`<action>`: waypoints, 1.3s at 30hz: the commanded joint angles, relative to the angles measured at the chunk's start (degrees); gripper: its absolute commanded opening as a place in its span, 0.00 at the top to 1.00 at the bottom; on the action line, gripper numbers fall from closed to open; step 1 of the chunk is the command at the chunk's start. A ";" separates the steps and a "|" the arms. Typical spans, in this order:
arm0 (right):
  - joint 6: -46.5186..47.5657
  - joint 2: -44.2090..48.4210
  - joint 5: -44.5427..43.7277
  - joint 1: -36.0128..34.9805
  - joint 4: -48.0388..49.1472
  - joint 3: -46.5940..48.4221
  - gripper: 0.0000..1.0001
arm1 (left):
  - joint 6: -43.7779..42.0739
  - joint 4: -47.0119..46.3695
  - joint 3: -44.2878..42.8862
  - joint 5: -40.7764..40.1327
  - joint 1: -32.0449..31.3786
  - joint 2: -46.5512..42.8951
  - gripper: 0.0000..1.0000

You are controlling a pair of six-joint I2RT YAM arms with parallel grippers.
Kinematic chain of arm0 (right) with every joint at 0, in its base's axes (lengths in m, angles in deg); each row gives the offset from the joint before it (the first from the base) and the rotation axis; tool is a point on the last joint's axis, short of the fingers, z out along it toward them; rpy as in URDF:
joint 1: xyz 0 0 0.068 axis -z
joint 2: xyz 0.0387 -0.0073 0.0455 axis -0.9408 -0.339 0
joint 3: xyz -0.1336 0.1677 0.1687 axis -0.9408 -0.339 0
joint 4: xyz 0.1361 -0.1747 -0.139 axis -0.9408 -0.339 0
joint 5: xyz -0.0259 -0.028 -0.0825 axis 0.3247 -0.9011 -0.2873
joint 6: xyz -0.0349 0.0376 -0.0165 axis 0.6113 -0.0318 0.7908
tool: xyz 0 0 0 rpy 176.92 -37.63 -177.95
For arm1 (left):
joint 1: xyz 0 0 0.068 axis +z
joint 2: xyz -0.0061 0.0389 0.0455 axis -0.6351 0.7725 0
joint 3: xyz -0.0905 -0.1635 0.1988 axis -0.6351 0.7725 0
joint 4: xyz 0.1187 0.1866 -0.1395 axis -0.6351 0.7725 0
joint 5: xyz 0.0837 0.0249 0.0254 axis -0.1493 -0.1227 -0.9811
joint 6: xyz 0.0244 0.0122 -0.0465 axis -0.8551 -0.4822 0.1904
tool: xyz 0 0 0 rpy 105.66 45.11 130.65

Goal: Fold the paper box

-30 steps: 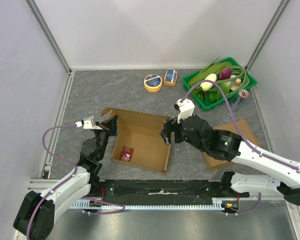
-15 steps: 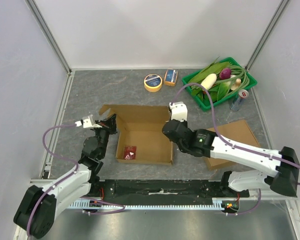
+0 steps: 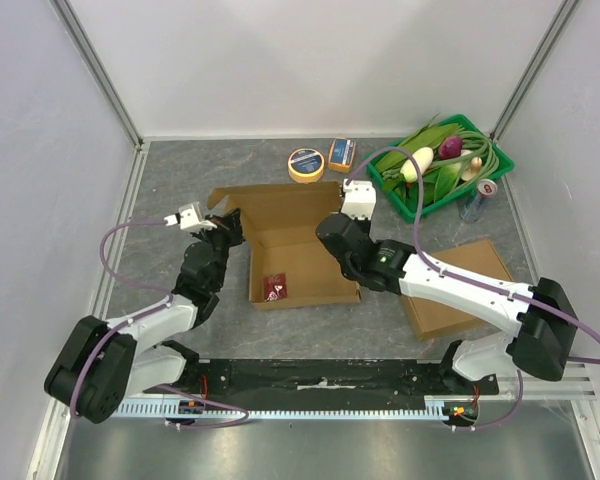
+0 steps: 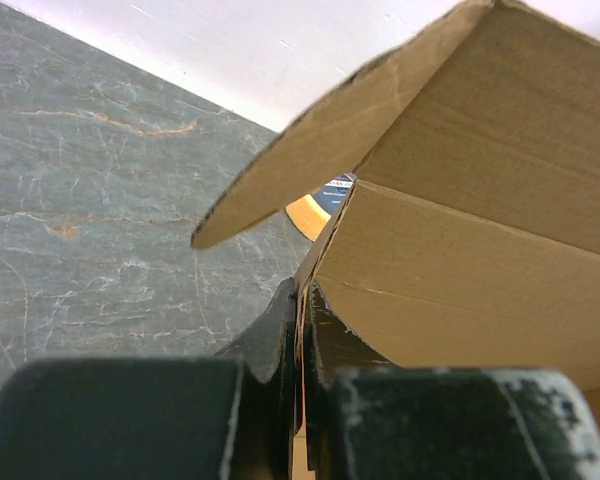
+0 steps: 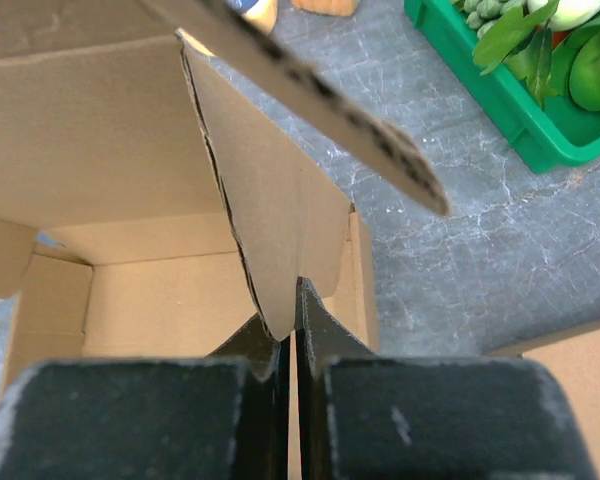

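Note:
The brown paper box point(image 3: 300, 268) lies open in the middle of the table with its flaps up, and a small red packet point(image 3: 275, 288) rests on its floor. My left gripper point(image 3: 230, 226) is at the box's left side. In the left wrist view it point(image 4: 302, 305) is shut on the edge of the left wall point(image 4: 480, 190). My right gripper point(image 3: 333, 238) is at the box's right side. In the right wrist view it point(image 5: 291, 322) is shut on the tip of a cardboard side flap point(image 5: 280, 220).
A green tray point(image 3: 387, 160) of vegetables stands at the back right, with a can point(image 3: 477, 198) beside it. A tape roll point(image 3: 306, 165) and a small orange box point(image 3: 342, 153) lie behind the paper box. A flat cardboard piece point(image 3: 460, 290) lies to the right.
The right gripper has shut on the box's right flap. Both arms have carried the box away from the bases and turned it; the walls now stand more upright.

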 commanded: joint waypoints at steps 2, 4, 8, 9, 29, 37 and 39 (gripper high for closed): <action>1.60 -0.43 1.17 4.05 9.72 3.70 1.00 | -4.21 2.85 -8.06 1.98 -0.24 1.96 0.98; 2.92 -0.61 1.62 5.11 9.90 3.88 1.00 | -5.71 7.18 -10.35 1.02 -0.24 1.96 0.98; 8.54 1.31 6.43 5.03 22.40 -4.45 1.00 | -7.56 -0.20 -8.16 2.77 -0.15 4.24 0.98; 9.68 1.67 7.24 5.11 24.90 -8.56 1.00 | -7.30 0.06 -8.16 2.86 -0.15 5.11 0.98; 17.26 10.72 14.10 5.47 56.86 -37.70 0.71 | -6.85 -33.42 6.95 8.04 -2.79 19.27 0.98; 11.08 31.88 27.44 5.47 3.83 -27.60 0.11 | -9.93 -36.49 9.68 8.83 -2.96 22.08 0.98; 15.21 37.96 34.61 5.64 -2.11 -23.05 0.02 | -10.98 -37.46 10.03 9.53 -3.05 22.17 0.98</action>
